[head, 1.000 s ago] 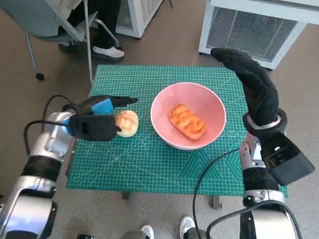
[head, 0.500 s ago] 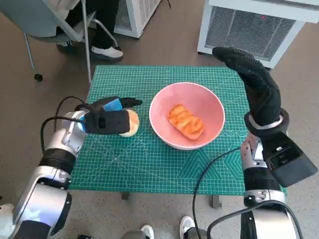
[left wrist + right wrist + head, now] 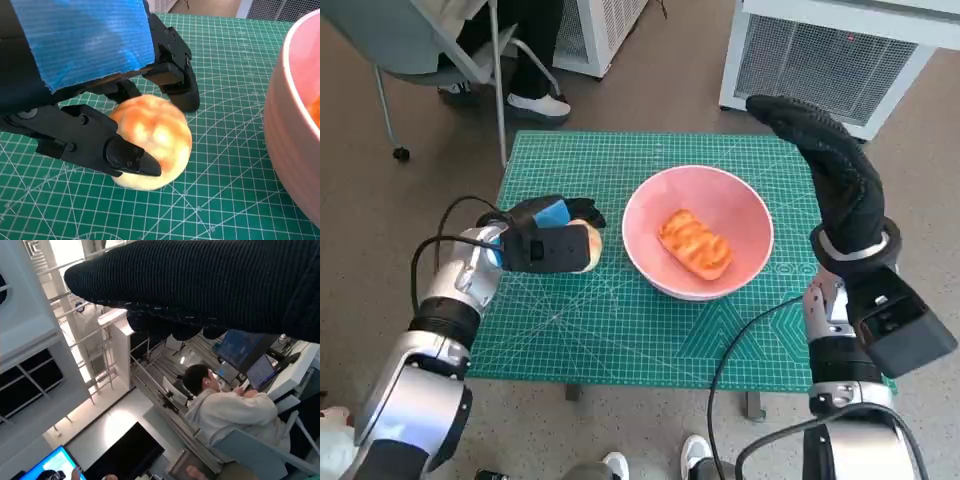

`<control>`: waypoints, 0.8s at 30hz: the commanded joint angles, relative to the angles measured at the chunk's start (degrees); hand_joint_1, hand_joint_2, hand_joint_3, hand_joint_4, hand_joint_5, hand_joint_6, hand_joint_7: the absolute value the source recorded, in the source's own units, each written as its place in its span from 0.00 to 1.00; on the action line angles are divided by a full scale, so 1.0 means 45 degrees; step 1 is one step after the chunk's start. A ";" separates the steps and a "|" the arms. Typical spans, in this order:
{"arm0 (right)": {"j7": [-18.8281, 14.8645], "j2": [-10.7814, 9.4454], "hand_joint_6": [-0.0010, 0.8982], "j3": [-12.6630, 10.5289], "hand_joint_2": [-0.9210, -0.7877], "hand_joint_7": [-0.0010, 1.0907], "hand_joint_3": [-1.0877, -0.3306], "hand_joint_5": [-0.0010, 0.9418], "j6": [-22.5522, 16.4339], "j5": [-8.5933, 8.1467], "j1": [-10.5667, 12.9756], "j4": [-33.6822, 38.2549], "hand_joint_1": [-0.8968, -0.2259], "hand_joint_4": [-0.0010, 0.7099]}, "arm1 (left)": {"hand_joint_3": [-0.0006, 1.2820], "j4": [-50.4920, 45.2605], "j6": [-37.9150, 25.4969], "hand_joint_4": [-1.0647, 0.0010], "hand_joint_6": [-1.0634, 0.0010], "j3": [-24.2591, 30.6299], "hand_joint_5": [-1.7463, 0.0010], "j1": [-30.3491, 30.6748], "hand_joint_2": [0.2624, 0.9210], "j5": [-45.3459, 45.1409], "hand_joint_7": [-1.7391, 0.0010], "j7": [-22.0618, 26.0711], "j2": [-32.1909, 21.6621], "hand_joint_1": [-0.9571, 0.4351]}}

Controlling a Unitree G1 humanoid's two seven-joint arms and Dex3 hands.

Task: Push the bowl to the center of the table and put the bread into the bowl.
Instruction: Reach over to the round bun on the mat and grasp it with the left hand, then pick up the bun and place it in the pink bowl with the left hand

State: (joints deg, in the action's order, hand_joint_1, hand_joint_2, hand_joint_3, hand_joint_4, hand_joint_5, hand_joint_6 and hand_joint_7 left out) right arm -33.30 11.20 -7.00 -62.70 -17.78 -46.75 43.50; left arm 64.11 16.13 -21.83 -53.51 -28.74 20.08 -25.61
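Now the left hand (image 3: 85, 90) is closing around the round bread (image 3: 152, 142); a loose pinch risks it rolling away from the bowl (image 3: 698, 232).

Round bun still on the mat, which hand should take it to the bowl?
Left. The left hand already has its fingers around the round bun on the mat, right beside the pink bowl. The right hand is raised upright past the bowl's far side, holding nothing.

Uneven indoor light is filling all three views, casting only faint shadows on the green gridded worktop (image 3: 620, 330), while the round golden bread roll (image 3: 152, 142) is blurring slightly.
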 commanded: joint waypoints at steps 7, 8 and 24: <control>-0.0042 0.0154 0.34 -0.0026 0.00 0.01 0.42 0.00 0.0078 0.0115 0.0309 -0.0001 0.46 0.35 | 0.07 -0.1141 0.0297 0.35 0.45 0.0530 0.35 -0.0293 1.00 0.0423 0.29 0.0681 -0.0903 0.69; -0.0041 0.0155 0.34 -0.0023 0.00 0.01 0.42 0.00 0.0081 0.0114 0.0310 -0.0006 0.46 0.35 | 0.07 -0.1409 0.0330 0.35 0.45 0.0645 0.35 -0.0281 1.00 0.0504 0.29 0.0692 -0.1000 0.69; -0.0040 0.0142 0.34 -0.0008 0.00 0.01 0.43 0.00 0.0133 0.0129 0.0247 0.0036 0.44 0.35 | 0.04 -0.7566 0.0645 0.34 0.40 0.3039 0.37 0.0419 1.00 0.2040 0.31 -0.0285 -0.1659 0.69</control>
State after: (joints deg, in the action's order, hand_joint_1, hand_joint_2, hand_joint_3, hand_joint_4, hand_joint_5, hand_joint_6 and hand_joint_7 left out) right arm -33.29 11.47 -7.01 -62.52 -17.78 -46.49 43.27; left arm 34.43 18.99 -9.38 -52.71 -20.89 19.60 -33.41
